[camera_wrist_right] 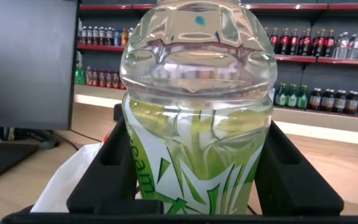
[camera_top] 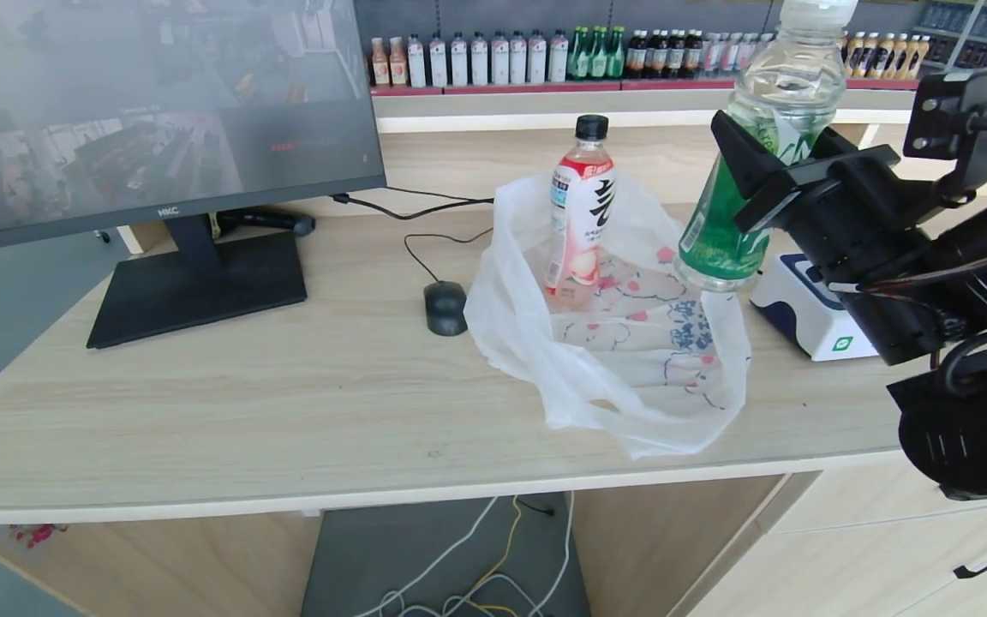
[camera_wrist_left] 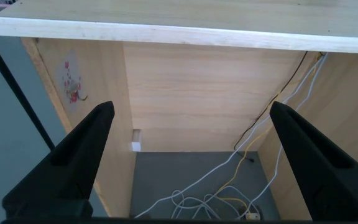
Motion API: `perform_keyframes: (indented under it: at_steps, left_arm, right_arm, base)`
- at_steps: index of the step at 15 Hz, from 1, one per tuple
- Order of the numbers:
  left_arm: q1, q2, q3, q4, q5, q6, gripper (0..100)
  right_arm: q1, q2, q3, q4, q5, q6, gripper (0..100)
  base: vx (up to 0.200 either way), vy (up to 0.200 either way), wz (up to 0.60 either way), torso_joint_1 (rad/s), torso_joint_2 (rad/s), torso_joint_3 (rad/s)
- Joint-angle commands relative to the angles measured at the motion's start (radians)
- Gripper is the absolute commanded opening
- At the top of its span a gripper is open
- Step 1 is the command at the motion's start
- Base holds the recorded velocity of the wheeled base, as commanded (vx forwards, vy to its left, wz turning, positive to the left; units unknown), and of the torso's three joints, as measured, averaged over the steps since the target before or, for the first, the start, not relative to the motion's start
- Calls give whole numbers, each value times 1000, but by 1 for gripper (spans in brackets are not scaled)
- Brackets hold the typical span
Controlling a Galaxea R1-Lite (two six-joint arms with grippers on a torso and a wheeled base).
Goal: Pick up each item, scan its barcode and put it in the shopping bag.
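A pale wood-grain counter (camera_top: 288, 403) runs across the head view, and the white plastic shopping bag (camera_top: 631, 368) with red and blue print lies slumped open on its right half. 1 pink-labelled bottle (camera_top: 579, 214) with a black cap stands upright inside the bag. The right gripper (camera_top: 738, 176) is clenched around a green-labelled bottle (camera_top: 742, 206) of clear liquid, 1 finger on each side of the label, and holds it raised off the counter, roughly upright. In the head view its base overlaps the bag's right rim, just beside a white and dark blue scanner box (camera_top: 802, 313) that sits on the counter to the right of the bag. The right wrist view shows the same bottle (camera_wrist_right: 197, 93) close up, held in that gripper (camera_wrist_right: 194, 180). To the left of the bag lies a black mouse (camera_top: 445, 307), its thin cable trailing toward the back, and farther left a black monitor (camera_top: 151, 111) stands on a flat square base (camera_top: 202, 287). Behind the counter, a shelf (camera_top: 545, 86) carries a long row of drink bottles. The left gripper (camera_wrist_left: 191, 162) hangs released, fingers spread wide with nothing between them, below the counter's front edge and facing the recess underneath, where loose white and yellow cables (camera_wrist_left: 229, 186) lie on a grey floor. A small flower sticker (camera_wrist_left: 72, 81) marks the recess's side panel.
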Motion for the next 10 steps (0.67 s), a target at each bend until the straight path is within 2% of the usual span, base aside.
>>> perform_keyframes:
  at_steps: [1,10]
  left_arm:
    - [0,0,0,0,1,0,100]
    - [0,0,0,0,1,0,100]
  right_arm:
    - [9,61,-23,-1,0,-1,0]
    - [14,187,-124,-1,0,21,0]
  base:
    - [0,0,0,0,0,0]
    - [0,0,0,0,0,0]
